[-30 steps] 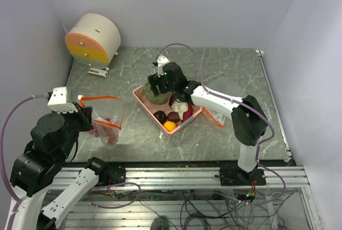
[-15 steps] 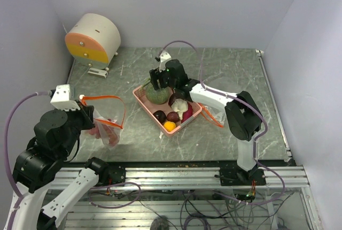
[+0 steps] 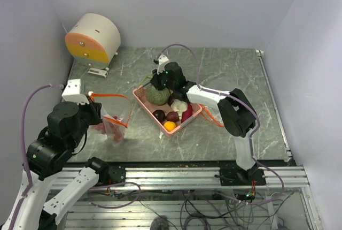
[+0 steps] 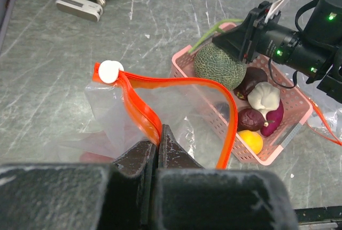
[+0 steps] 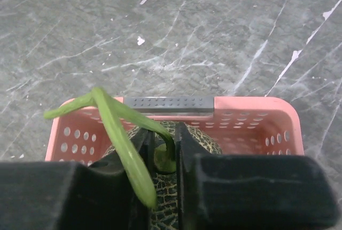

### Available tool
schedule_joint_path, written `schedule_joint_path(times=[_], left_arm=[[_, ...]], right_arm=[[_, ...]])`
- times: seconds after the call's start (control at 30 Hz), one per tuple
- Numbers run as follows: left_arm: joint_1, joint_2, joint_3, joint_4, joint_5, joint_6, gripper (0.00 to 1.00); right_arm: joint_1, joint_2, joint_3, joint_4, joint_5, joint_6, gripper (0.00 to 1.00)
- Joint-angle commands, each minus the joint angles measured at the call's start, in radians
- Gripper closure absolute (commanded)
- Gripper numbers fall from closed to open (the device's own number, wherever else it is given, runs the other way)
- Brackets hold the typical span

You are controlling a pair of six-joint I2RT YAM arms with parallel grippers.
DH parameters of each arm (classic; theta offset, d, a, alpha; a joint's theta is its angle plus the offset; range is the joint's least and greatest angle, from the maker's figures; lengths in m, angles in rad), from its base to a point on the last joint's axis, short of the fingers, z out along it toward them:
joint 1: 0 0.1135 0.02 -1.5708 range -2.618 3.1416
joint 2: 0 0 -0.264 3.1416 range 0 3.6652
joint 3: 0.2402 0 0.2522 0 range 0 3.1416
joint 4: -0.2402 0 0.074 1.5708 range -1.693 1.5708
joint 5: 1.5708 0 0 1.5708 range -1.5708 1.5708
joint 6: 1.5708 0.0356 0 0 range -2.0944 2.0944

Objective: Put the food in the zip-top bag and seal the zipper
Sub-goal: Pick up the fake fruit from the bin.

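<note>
Looking from top: right gripper [image 3: 159, 84] sits on green melon [image 3: 156, 96] in pink basket [image 3: 148, 112]; zip-top bag [image 3: 113, 128] lies well to its left. Left wrist: left gripper [image 4: 158, 133] clamped on zipper [image 4: 181, 84], mouth gaping. Right wrist: jaws pinch upright stem [image 5: 163, 158].

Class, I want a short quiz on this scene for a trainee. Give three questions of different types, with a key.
1. True or false: the melon lies inside the bag.
2. Which claw pinches the zipper? A) left B) right
3. Fill in: the right claw straddles the melon's ____.
Key: 1 false, it sits in the basket; 2 A, the left claw; 3 stem.
</note>
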Motion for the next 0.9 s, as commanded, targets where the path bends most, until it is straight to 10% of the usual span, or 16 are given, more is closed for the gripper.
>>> schedule_joint_path(times=[0.0, 0.53, 0.87], left_arm=[[0.001, 0.037, -0.028, 0.104, 0.048, -0.031, 0.93], [0.001, 0.264, -0.218, 0.458, 0.225, -0.158, 0.93], [0.002, 0.241, -0.290, 0.517, 0.221, -0.165, 0.91]], right_arm=[[-0.019, -0.068, -0.065, 0.036, 0.003, 0.035, 0.94], [-0.026, -0.563, -0.306, 0.051, 0.069, 0.113, 1.00], [-0.034, -0.851, -0.481, 0.117, -0.216, 0.258, 1.00]])
